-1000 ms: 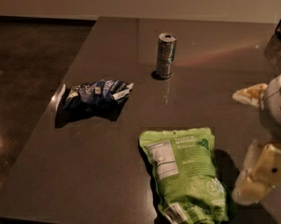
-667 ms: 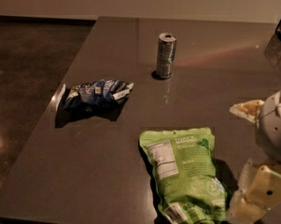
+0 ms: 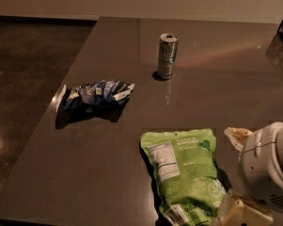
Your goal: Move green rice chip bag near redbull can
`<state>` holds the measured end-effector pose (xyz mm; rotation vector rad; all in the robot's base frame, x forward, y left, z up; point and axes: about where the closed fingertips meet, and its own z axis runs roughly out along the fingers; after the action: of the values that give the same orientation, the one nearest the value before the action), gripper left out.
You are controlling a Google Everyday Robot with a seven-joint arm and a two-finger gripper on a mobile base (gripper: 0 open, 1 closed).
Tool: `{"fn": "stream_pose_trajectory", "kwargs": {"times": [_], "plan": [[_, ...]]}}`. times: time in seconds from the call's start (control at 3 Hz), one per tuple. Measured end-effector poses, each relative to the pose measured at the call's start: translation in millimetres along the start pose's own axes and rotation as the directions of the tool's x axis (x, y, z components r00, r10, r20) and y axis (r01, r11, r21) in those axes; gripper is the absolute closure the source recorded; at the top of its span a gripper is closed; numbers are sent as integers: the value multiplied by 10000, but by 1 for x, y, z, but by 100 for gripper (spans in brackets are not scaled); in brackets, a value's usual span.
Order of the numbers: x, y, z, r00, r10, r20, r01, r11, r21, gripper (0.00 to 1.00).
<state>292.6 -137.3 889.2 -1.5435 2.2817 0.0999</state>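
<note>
The green rice chip bag [image 3: 184,173] lies flat on the dark table near its front edge, white nutrition label up. The redbull can [image 3: 167,56] stands upright farther back, well apart from the bag. My gripper [image 3: 238,213] is at the bottom right of the camera view, right beside the bag's near right corner, under the arm's white rounded body [image 3: 268,166]. Part of the gripper is cut off by the frame's edge.
A dark blue and white snack bag [image 3: 95,95] lies crumpled at the left of the table [image 3: 108,173], close to its left edge. A pale finger of my gripper is just right of the green bag. Dark floor lies beyond the table's left edge.
The arm and gripper have moved down and a little left in the view, closer to the green bag's near right corner. The bags and the can have not moved.
</note>
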Motion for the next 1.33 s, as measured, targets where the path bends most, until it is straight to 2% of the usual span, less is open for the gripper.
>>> {"fn": "stream_pose_trajectory", "kwargs": {"times": [0.33,0.67,1.0,1.33], "plan": [[5,-3,14,9991,415,-118,-409,9981,455,0],[9,-5,24,9976,641,-274,-625,9966,542,0],[10,-7,32,9964,709,-470,-686,9965,480,17],[10,-10,28,9959,725,-546,-697,9962,525,40]]}}
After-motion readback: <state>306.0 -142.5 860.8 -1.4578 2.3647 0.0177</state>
